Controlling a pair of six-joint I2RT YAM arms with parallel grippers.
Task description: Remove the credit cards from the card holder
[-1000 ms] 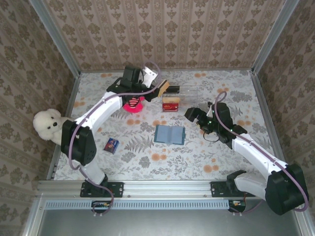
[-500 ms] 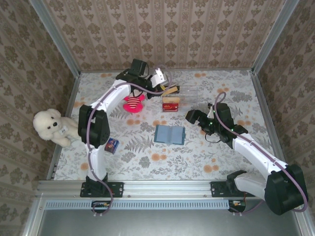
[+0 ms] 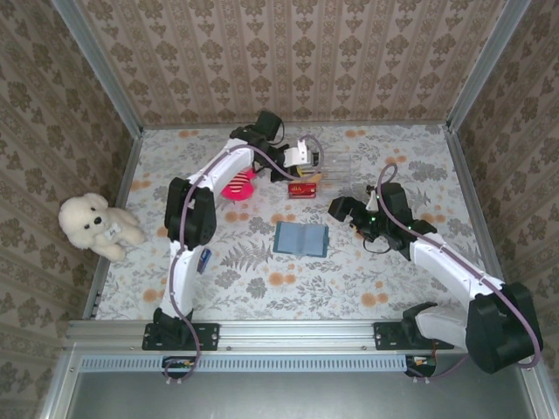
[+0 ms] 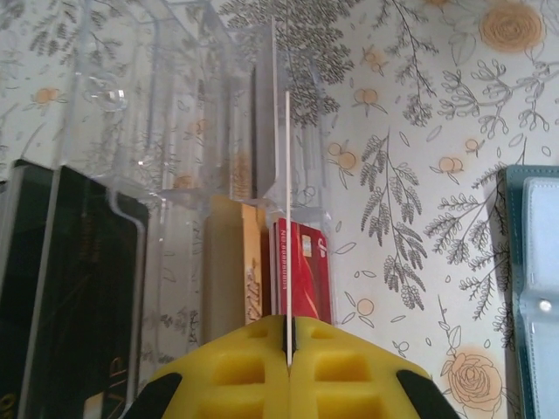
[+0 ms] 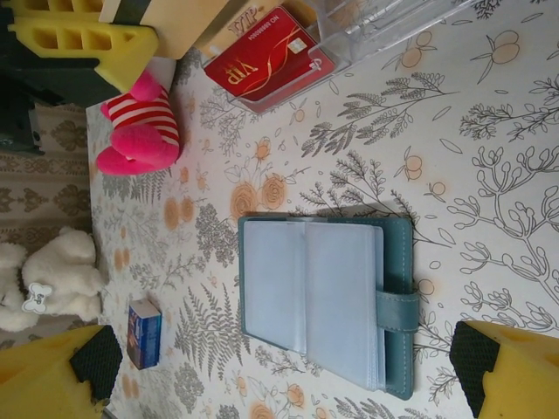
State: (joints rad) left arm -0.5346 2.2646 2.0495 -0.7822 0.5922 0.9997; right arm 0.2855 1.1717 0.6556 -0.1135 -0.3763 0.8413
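- Card holder (image 3: 301,238) hasn't budged: it lies open mid-table, and in the right wrist view its sleeves look empty.
- Red card (image 3: 302,188) stands upright in the clear tray (image 3: 339,162).
- Left gripper (image 3: 307,170) has swung over to the tray, pinched tight on an orange-gold card (image 4: 287,201). Looks like drop-off time.
- The left wrist view catches that card edge-on above the tray slots; from the top it's just an orange sliver.
- Right gripper (image 3: 342,208) hangs wide open just right of the holder, holding nothing.

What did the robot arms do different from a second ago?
The left arm swung rightward, carrying the left pincer, shut on the gold card, over to the clear tray. The right pincer stayed open near the card holder, which stayed lying open. The red card didn't move.
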